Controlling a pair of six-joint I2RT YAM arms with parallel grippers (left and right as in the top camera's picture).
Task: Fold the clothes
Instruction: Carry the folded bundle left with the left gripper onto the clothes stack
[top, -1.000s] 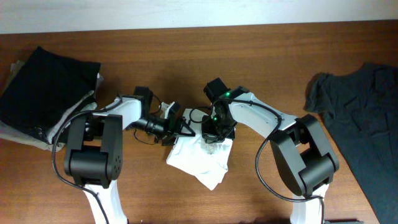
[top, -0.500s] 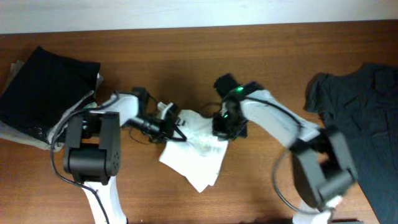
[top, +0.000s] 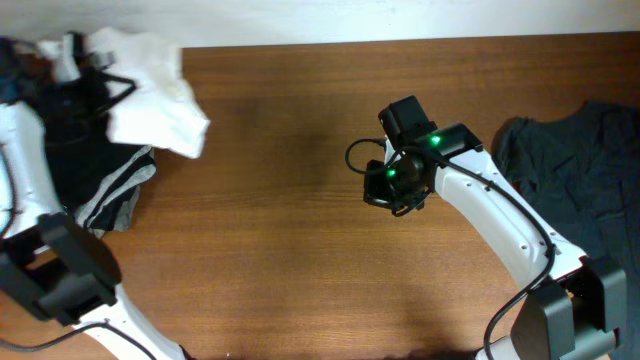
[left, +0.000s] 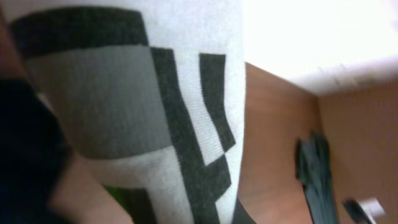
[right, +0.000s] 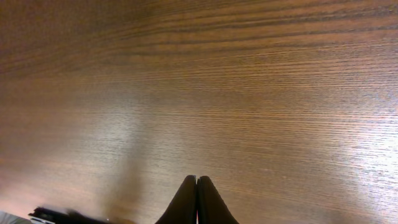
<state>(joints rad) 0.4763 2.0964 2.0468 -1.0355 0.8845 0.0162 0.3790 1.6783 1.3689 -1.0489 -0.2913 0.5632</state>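
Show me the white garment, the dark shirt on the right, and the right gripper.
white garment (top: 155, 100), overhead view, middle of the bundle
dark shirt (top: 592, 200), overhead view, its body
right gripper (right: 197, 182), right wrist view, between the closed fingertips

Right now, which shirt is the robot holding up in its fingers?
The white shirt, bunched up at the far left corner; the dark blue-grey shirt lies spread flat on the table at the right.

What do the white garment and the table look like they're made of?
The white garment: soft knit cloth, probably cotton, matte; it droops in folds, and fine ribbing shows close up. The table: wood or wood veneer, with grain lines and a slight sheen.
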